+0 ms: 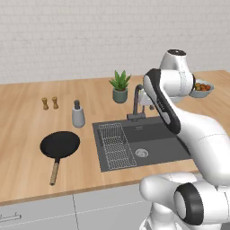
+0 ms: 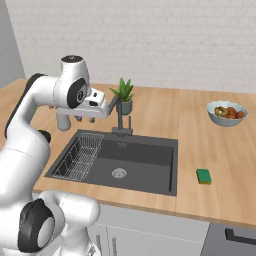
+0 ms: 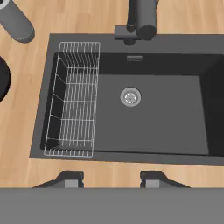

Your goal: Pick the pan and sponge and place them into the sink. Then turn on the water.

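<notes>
light: bright, even, diffuse; shadows: faint, soft; glare: none; focus: slightly soft render, low resolution

you see the pan (image 1: pixel 59 144) left of the sink (image 1: pixel 155 150), the sponge (image 2: pixel 203 175) right of it, the faucet (image 1: pixel 136 104) behind.

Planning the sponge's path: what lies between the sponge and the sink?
Bare wooden counter separates the sponge from the sink rim; nothing stands in that stretch, as the right base view shows.

Arm raised and folded, wrist bent downward.
The gripper (image 3: pixel 112 178) points straight down, its fingertips (image 3: pixel 72 179) apart, holding nothing.
</notes>
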